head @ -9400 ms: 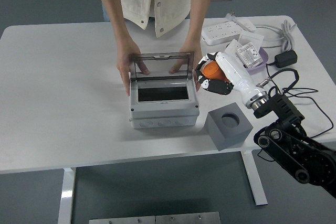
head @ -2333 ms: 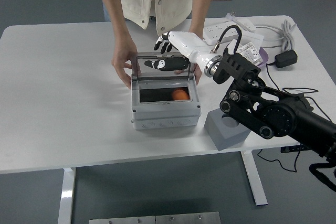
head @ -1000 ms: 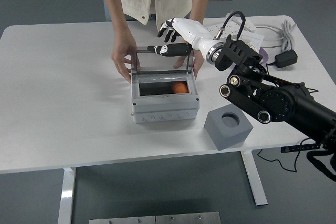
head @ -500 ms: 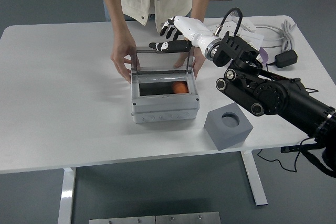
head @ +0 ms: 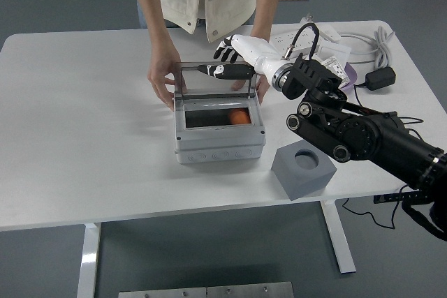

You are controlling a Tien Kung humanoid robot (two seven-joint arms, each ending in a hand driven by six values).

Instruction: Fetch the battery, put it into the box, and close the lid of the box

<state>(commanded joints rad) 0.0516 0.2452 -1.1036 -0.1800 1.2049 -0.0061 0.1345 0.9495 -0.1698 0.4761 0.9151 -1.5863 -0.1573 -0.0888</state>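
The right hand (head: 225,63) hovers at the top edge of the raised lid (head: 213,80) with fingers spread and relaxed, holding nothing — one black finger lies along the lid's rim. Just below and nearer than the hand, one orange battery (head: 239,117) lies inside the one grey box (head: 219,135), toward its right end. A person's two hands flank the box behind the lid: one (head: 162,82) to the hand's left, one (head: 259,84) just beneath the wrist. Nearer and to the right of the hand sits one grey block (head: 303,169) — apart from the box.
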